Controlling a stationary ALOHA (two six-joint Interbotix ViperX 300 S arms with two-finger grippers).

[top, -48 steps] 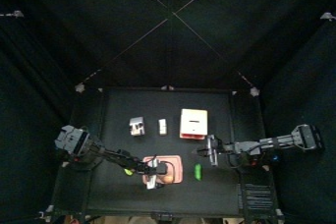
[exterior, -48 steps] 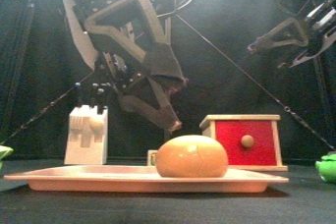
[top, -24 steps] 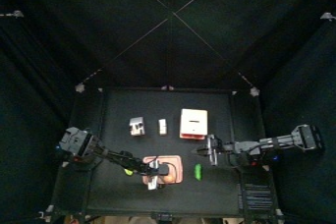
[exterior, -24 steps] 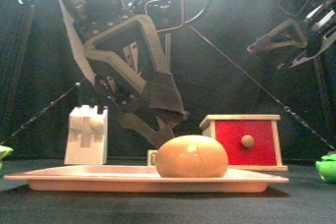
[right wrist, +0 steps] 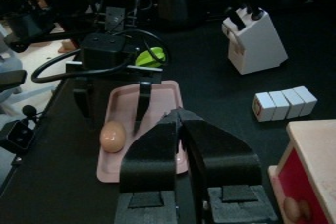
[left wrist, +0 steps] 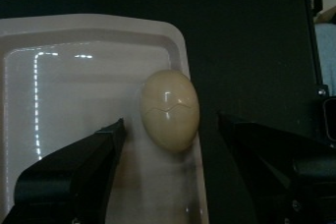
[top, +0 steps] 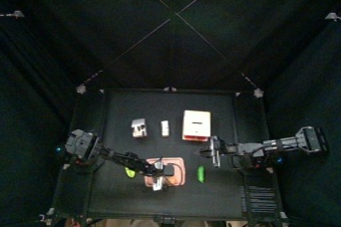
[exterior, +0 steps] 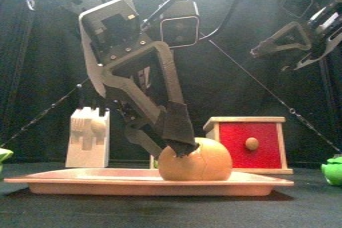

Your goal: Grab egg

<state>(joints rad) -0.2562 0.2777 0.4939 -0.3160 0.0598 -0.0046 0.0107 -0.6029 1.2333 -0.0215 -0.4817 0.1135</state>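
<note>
From the top view, the pink tray (top: 166, 170) sits near the front edge of the tabletop (top: 226, 107), with the left tool (top: 155, 173) reaching over it from the left. The egg is too small to make out here under the arm. A green piece (top: 200, 175) lies just right of the tray and another green piece (top: 130, 171) just left of it. Farther back stand a red-and-cream box (top: 196, 123), a white block (top: 166, 127) and a white knife block (top: 139, 127). The right tool (top: 210, 152) hangs to the right of the tray, apart from it.

In the front view, the egg (exterior: 201, 162) rests on the pink tray (exterior: 80, 182), yellowish-orange and rounded. The left tool (exterior: 171, 150) comes down slanted, its dark tip at the egg's left shoulder; whether it touches cannot be told. Behind are the white knife block (exterior: 88, 138) and the red box (exterior: 250, 143). The right tool (exterior: 301, 40) hangs high at the right, away from everything.

In the left wrist view, the egg (left wrist: 170, 109) lies in the tray (left wrist: 66, 61) near its rim, between the two jaws, which stand wide apart with a clear gap on either side.

In the right wrist view, the right tool (right wrist: 184, 135) has its jaws close together, holding nothing. Beyond it are the tray (right wrist: 121, 164) with the egg (right wrist: 114, 136), the left arm (right wrist: 116, 41), a green piece (right wrist: 152, 55), the knife block (right wrist: 253, 39) and white blocks (right wrist: 285, 103).
</note>
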